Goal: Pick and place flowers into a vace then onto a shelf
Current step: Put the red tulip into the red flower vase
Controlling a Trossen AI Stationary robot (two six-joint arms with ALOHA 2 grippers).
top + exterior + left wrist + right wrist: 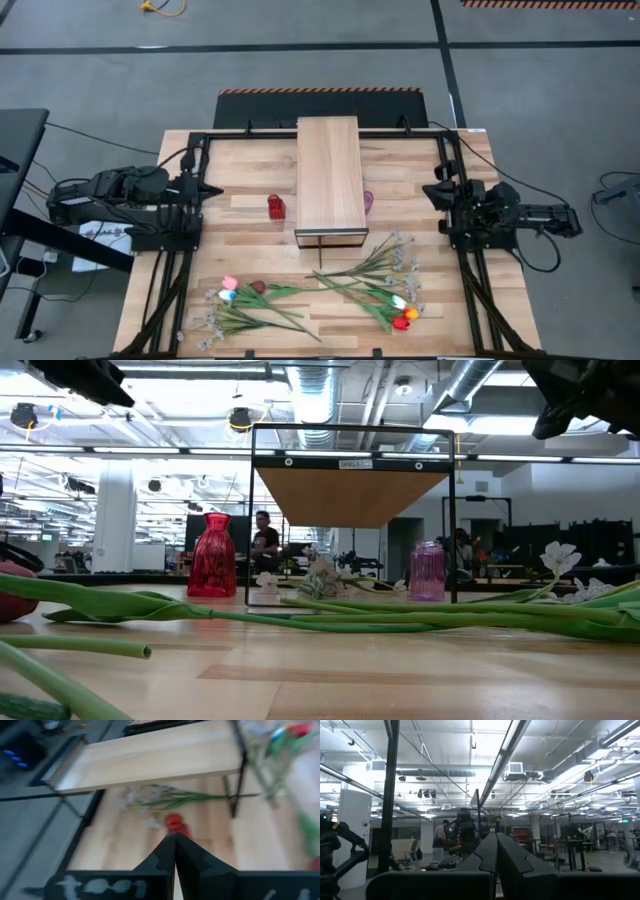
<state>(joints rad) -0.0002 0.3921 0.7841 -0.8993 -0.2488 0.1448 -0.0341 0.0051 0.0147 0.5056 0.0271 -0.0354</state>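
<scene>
Flowers: artificial tulips and pale blossom sprays on long green stems, lay loose in two heaps along the near edge of the slatted worktop, one heap toward the left, one toward the right, stems crossing. None stood in a vase.

Red vase: upright on the worktop, just beside the shelf's left edge. Purple vase: upright at the shelf's right edge, partly hidden under the plank in the high view.

Shelf: light-wood plank on a thin black frame, at the worktop's centre, nothing on it.

Left tool: fingers pressed together, empty, parked at the worktop's left side, pointing toward the red vase; flowers well apart from it, nearer the front edge. Right tool: fingers together, empty, parked at the right side; the right heap lay near but forward of it.

Risks, judged: tangled stems could lift several flowers at once or drag neighbours off the front edge; thin stems could slip or pivot in a pinch; a long stem could tip a light vase during insertion; a filled vase could catch the shelf frame.
</scene>
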